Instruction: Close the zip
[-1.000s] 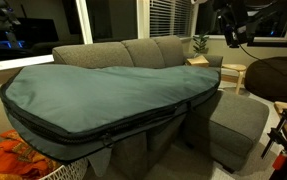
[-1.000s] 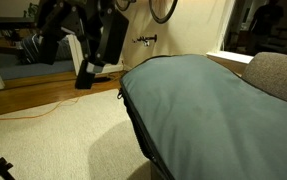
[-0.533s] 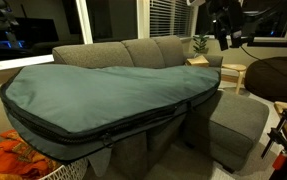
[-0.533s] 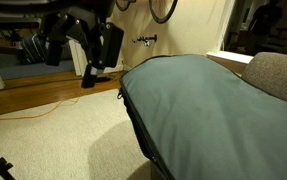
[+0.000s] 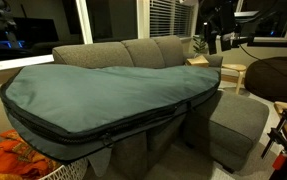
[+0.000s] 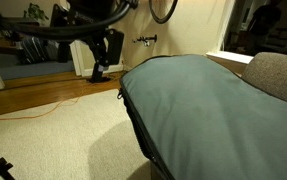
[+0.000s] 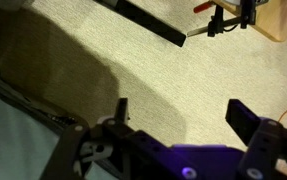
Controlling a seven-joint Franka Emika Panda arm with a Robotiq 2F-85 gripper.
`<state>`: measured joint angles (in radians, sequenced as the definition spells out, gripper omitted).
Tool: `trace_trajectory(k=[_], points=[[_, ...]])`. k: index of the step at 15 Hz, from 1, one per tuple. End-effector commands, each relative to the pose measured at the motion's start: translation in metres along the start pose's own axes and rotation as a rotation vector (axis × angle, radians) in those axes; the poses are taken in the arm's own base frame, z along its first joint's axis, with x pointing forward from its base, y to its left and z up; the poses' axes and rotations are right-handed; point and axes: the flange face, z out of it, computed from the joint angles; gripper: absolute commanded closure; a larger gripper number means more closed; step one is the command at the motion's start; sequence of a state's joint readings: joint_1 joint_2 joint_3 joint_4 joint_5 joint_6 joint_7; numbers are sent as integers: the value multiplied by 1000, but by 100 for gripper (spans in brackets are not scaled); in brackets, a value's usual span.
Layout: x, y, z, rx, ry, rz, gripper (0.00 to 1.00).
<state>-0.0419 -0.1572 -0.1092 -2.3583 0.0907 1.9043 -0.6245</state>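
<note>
A huge teal-grey board bag (image 5: 103,90) lies across the grey sofa (image 5: 133,52). The zip (image 5: 143,122), a long black line, runs along the bag's front edge. It also shows in an exterior view (image 6: 133,110) and at the lower left of the wrist view (image 7: 28,103). My gripper (image 5: 215,28) hangs in the air beyond the bag's narrow end, apart from it, and shows in an exterior view (image 6: 101,68) too. In the wrist view the gripper (image 7: 183,112) is open and empty over the beige carpet, with the bag's edge to its left.
A grey ottoman (image 5: 238,120) stands by the sofa, with a small wooden table (image 5: 233,72) and a brown beanbag (image 5: 278,78) behind it. Orange cloth (image 5: 13,160) lies at the lower left. An orange cable (image 6: 43,108) crosses the floor. A black bar (image 7: 148,22) lies on the carpet.
The gripper has moved sideways through the air toward the bag's narrow end. It stays open. The bag has not moved.
</note>
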Motion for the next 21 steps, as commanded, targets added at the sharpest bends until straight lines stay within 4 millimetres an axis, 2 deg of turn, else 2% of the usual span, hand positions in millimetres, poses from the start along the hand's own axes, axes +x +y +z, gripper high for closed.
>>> trace_trajectory(k=[1,11,14,21], points=[[10,-4,15,7,55,-36,0],[48,-16,53,111,71,-94,0],[56,-19,55,142,79,-98,0],[54,-15,55,133,71,-77,0]])
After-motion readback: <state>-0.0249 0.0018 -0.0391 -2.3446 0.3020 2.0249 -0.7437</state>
